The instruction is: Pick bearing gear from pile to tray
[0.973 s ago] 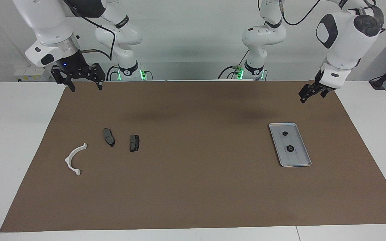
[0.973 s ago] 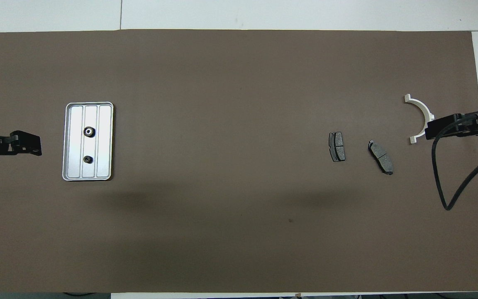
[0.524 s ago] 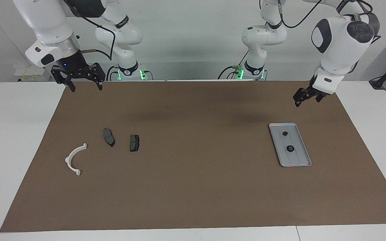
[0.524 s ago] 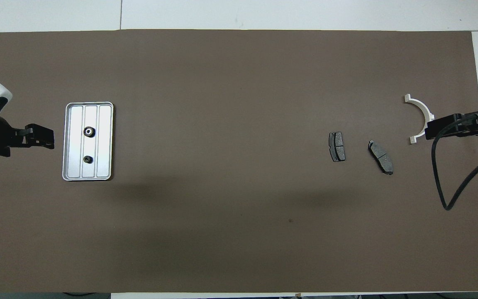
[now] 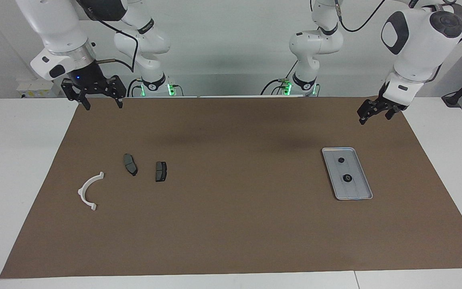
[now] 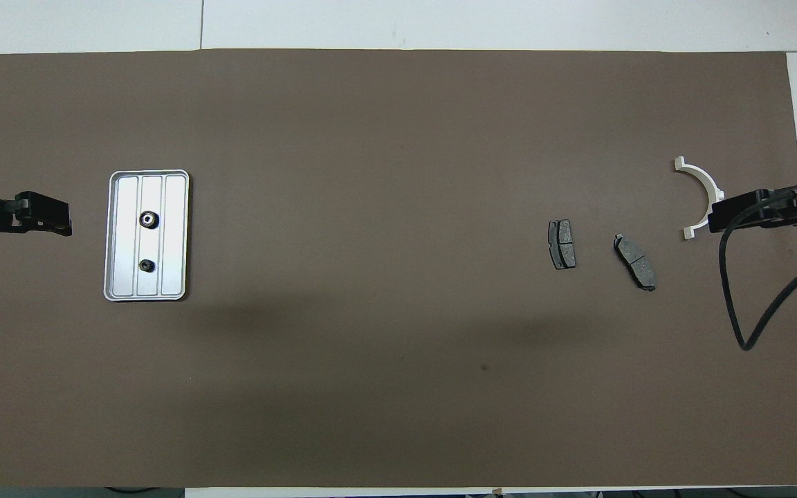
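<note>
You've got the right gripper [image 5: 102, 105] wide and empty over the mat's [image 5: 231, 224] right edge, bracket [image 5: 82, 192] and pads [image 5: 130, 164] farther out, both gears [image 5: 347, 178] in the tray [image 5: 357, 192] toward the left arm's end, left gripper [image 5: 375, 115] wide, empty.

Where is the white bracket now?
The white bracket lies on the brown mat toward the right arm's end of the table, beside the two brake pads and slightly farther from the robots than them.

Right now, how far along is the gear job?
Done: two gears lie in the tray. In hand: nothing; the left tool and right tool hang open and empty. Left: seemingly nothing; only the bracket and two brake pads remain.
</note>
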Robot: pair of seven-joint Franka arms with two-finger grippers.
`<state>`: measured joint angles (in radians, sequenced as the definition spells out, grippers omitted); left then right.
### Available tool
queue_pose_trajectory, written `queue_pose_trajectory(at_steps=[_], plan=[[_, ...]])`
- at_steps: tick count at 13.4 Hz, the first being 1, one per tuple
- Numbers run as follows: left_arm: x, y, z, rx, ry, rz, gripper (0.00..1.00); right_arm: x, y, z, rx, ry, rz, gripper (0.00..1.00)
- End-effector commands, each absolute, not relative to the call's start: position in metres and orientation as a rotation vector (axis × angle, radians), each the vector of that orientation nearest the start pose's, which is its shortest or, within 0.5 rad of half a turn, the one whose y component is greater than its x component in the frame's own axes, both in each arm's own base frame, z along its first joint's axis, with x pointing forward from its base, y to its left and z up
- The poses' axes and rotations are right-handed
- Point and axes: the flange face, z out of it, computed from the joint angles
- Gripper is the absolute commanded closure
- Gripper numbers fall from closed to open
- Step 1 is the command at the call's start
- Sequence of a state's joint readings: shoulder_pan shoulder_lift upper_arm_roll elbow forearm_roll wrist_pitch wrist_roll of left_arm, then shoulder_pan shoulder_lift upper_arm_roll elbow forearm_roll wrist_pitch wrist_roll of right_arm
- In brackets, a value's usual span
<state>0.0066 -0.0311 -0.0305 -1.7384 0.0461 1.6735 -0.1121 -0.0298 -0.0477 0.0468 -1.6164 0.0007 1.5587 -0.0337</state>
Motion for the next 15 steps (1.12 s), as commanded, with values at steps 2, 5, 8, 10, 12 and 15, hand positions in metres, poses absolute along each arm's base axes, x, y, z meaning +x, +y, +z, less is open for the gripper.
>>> queue_pose_trajectory(at_steps=[2,5,8,10,12,15], plan=[[0.545,-0.012,0.583,-3.155,-0.126,0.06,0.0,0.533,0.01,0.63,-3.133,-0.111,0.019,0.0],[0.544,-0.012,0.584,-3.155,-0.126,0.06,0.0,0.533,0.008,0.63,-3.133,-0.106,0.019,0.0],[0.543,-0.012,0.592,-3.145,-0.119,0.064,0.0,0.533,0.008,0.63,-3.133,-0.106,0.017,0.0],[0.542,-0.012,0.599,-3.14,-0.119,0.073,0.0,0.533,0.009,0.63,-3.133,-0.108,0.017,0.0],[0.54,-0.018,0.608,-3.141,-0.099,0.068,0.0,0.533,0.008,0.63,-3.133,-0.106,0.017,0.0],[0.542,-0.023,0.608,-3.145,-0.083,0.044,0.0,0.533,0.01,0.63,-3.133,-0.111,0.019,0.0]])
